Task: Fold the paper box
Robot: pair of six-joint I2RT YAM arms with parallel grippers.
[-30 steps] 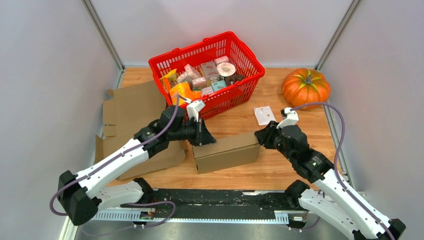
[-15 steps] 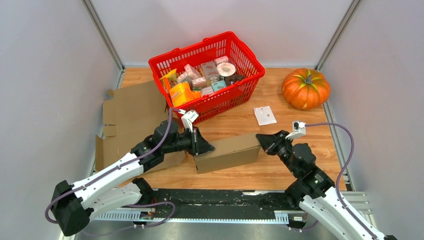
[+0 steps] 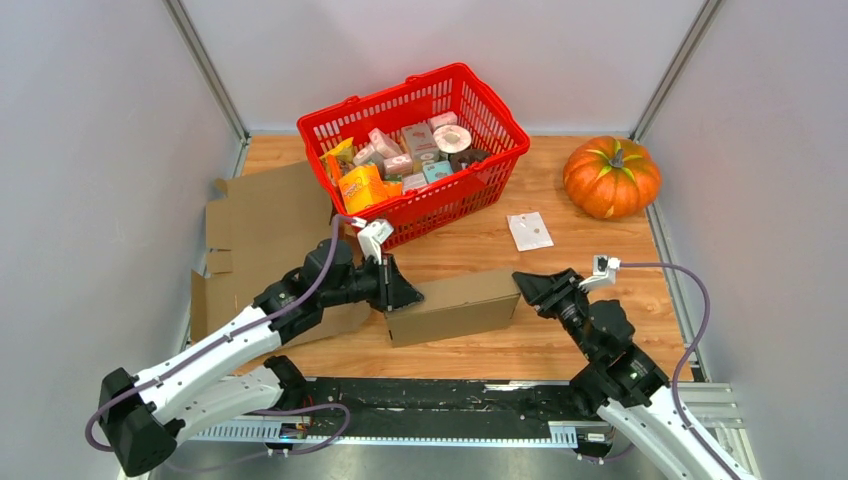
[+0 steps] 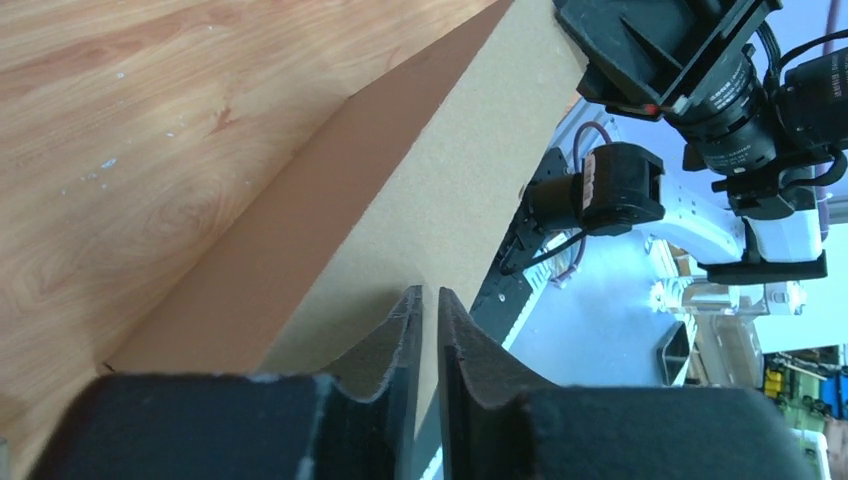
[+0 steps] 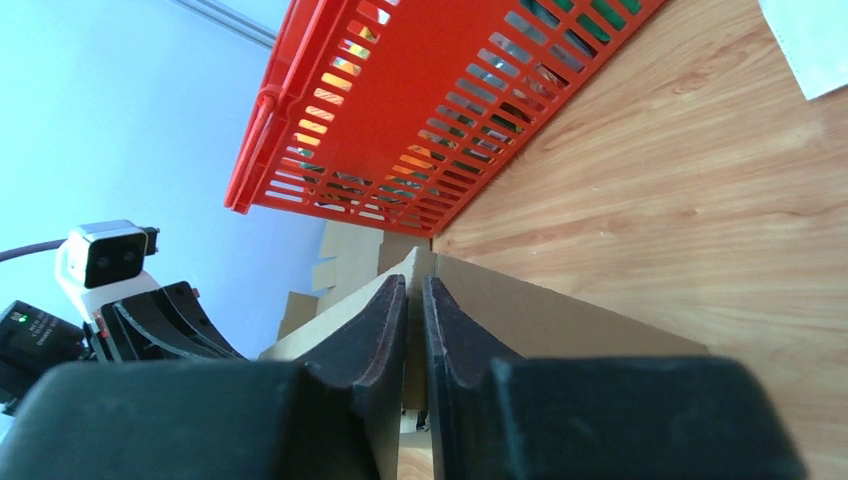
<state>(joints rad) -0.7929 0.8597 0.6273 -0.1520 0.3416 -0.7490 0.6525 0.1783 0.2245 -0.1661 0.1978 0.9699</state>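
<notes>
The paper box (image 3: 452,305) is a brown cardboard carton lying lengthwise on the wooden table between my two arms. My left gripper (image 3: 408,296) points at its left end, fingertips against the upper left corner. In the left wrist view its jaws (image 4: 428,295) stand almost together with only a thin slit, nothing between them, and the box (image 4: 420,190) just ahead. My right gripper (image 3: 521,281) touches the box's upper right corner. In the right wrist view its jaws (image 5: 415,285) are nearly together; a strip of the box (image 5: 560,315) shows through the slit.
A red basket (image 3: 497,108) full of small packages stands behind the box, close to the left gripper. Flat cardboard sheets (image 3: 268,215) lie at the left. An orange pumpkin (image 3: 611,176) sits back right, a white packet (image 3: 529,230) in front of it.
The right arm has drawn back toward the near edge and dropped lower, its tips staying at the box's right end. The left gripper slid slightly nearer and down onto the box's left corner.
</notes>
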